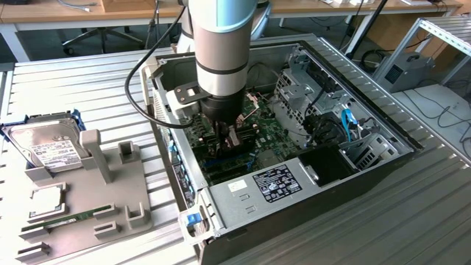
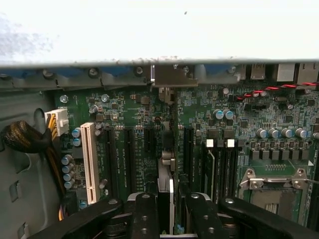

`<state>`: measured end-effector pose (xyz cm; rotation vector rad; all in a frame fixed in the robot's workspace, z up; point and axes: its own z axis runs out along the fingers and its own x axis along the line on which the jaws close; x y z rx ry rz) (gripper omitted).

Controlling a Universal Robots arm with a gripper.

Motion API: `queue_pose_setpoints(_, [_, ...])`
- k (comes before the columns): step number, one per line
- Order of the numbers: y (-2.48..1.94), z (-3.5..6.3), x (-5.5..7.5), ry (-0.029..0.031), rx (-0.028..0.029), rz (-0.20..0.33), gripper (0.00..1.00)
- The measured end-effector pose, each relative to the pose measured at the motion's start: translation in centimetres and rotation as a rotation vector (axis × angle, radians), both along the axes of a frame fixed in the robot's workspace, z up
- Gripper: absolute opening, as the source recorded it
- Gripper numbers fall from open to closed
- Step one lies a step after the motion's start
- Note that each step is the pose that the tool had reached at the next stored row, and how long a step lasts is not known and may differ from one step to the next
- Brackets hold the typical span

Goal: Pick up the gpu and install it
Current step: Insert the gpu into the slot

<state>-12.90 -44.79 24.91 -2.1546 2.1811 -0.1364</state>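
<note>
The arm reaches down into the open computer case (image 1: 383, 149), above the motherboard (image 2: 129, 119). The gripper (image 2: 172, 206) is partly closed on the gpu (image 2: 167, 196), held edge-on over the expansion slots (image 2: 149, 149). Pickup looks done; seating appears unfinished.
</note>
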Motion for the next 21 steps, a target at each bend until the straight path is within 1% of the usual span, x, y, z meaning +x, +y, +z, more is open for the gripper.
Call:
queue_pose_setpoints(7, [0.00,0.01,0.0,0.0003,-0.0001,0.000,0.26])
queue_pose_setpoints(8, [0.00,0.01,0.0,0.0003,-0.0004,0.000,0.27])
queue_pose_setpoints(10, [0.00,0.01,0.0,0.0002,-0.0001,0.000,0.38])
queue_pose_setpoints(11, [0.00,0.01,0.0,0.0003,-0.0003,0.000,0.38])
queue_pose_setpoints(12, [0.00,0.02,0.0,0.0004,-0.0005,0.000,0.45])
queue_pose_setpoints(15, [-0.01,0.07,0.0,0.0005,-0.0015,0.000,0.45])
queue_pose_setpoints(17, [0.01,0.44,0.0,0.0004,-0.0015,0.000,0.45])
queue_pose_setpoints(21, [0.26,2.23,0.0,0.0003,-0.0014,0.000,0.45])
